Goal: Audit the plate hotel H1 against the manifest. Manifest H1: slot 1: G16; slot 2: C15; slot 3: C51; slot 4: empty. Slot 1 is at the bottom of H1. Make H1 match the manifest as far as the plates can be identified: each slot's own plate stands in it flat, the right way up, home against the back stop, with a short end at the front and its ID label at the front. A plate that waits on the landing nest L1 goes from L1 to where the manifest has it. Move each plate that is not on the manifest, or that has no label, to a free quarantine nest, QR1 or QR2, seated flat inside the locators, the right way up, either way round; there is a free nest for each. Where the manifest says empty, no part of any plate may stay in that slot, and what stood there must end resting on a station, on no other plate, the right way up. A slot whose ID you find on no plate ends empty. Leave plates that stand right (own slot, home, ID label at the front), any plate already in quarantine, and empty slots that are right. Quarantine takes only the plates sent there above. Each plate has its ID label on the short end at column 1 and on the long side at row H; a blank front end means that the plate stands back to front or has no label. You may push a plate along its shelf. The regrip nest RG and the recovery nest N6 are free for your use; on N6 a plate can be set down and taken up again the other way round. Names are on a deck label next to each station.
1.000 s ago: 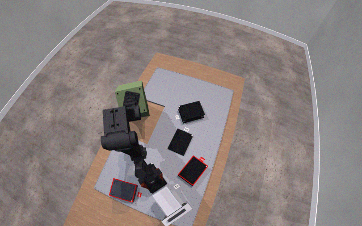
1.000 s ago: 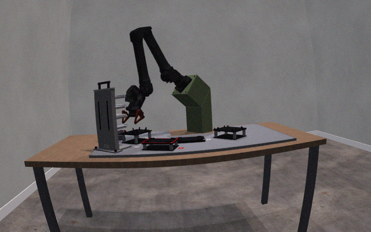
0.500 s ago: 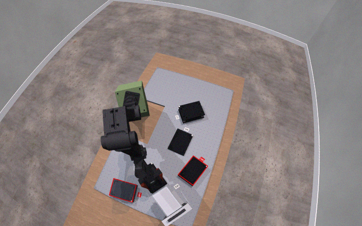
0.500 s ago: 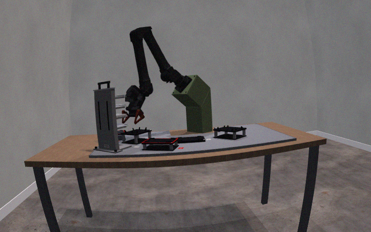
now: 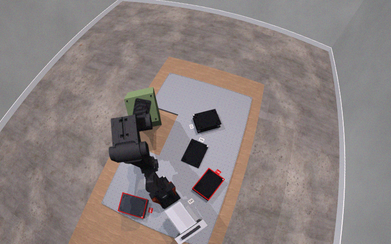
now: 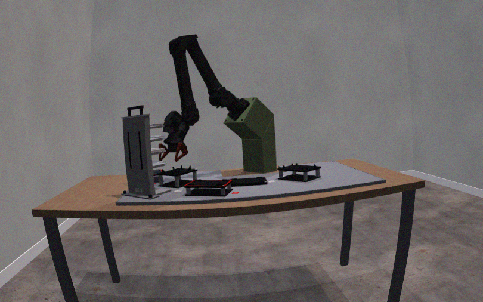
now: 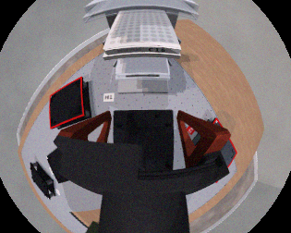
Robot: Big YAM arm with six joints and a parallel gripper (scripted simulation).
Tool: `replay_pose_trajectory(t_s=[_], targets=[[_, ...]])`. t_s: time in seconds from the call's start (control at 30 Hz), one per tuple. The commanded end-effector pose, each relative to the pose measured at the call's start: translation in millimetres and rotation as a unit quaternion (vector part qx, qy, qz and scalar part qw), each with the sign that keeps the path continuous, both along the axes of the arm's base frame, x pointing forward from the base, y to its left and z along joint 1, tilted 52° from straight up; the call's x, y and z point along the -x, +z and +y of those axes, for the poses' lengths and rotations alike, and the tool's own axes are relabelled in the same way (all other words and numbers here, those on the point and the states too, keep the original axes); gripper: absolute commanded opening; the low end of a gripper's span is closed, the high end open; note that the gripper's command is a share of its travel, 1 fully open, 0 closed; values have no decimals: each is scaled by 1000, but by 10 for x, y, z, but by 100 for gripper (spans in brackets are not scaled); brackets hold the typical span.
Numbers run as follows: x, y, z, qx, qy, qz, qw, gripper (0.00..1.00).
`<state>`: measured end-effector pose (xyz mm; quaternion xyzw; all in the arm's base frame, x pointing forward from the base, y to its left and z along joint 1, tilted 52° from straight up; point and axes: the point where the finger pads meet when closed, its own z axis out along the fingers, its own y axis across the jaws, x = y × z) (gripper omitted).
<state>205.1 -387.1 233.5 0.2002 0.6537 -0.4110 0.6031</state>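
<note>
Two red fingers (image 6: 163, 151) of our gripper (image 6: 172, 153) stand wide apart, holding nothing, just before the plate hotel (image 6: 138, 150). In the wrist view a white plate (image 7: 141, 31) lies in it, long axis running away from us. We count two red-rimmed nests (image 5: 208, 184) on the grey mat (image 5: 221, 90), atop a wooden table (image 6: 310, 202) on a mottled floor (image 5: 69, 60).

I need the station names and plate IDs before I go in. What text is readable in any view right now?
None is legible.
White deck labels: printed, too small to read.
Red deck labels: too small to read.
Plate ends in the hotel: no ID can be made out.
</note>
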Motion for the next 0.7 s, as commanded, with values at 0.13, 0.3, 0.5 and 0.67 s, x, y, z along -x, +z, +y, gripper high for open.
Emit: replay_pose_trajectory(t_s=[0.13, 0.3, 0.5, 0.67], targets=[[-26, 88, 25, 12, 4, -2, 1000, 100], [-26, 88, 25, 12, 4, -2, 1000, 100], [75, -58, 53, 11, -1, 4, 1000, 100], [125, -125, 91, 10, -1, 5, 1000, 100]])
